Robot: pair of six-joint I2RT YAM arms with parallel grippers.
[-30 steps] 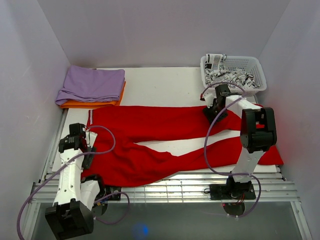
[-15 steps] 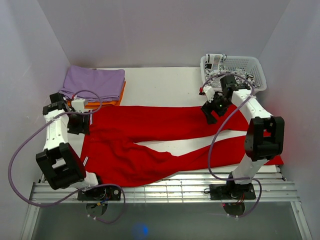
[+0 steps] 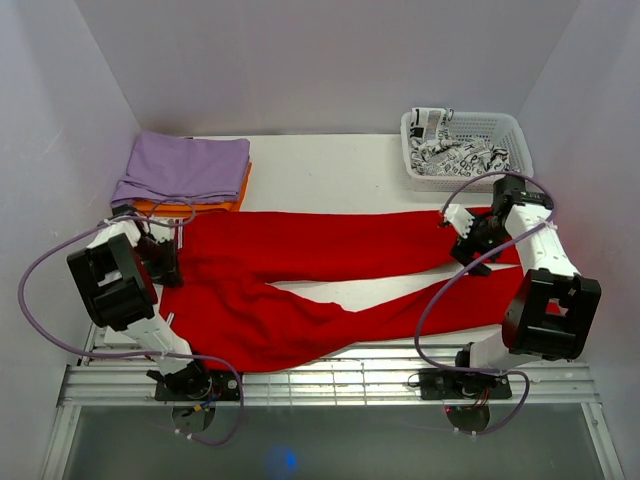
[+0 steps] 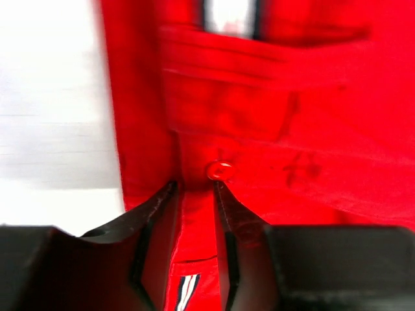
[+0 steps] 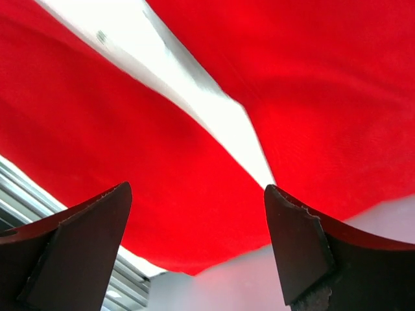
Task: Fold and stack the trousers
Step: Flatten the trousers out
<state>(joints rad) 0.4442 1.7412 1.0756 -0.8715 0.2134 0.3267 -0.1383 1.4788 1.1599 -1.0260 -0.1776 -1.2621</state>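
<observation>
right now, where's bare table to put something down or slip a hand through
Widest free patch: the white table at the far side, between the folded lilac cloth and the white plastic basket, beyond the bright red trousers. A thin bare wedge between the two legs. Crowded: the waistband by the left gripper, the leg ends near the right gripper.

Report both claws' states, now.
Left claw: jaws narrow at the trousers' waistband; grip cannot be told.
Right claw: open, holding nothing.
</observation>
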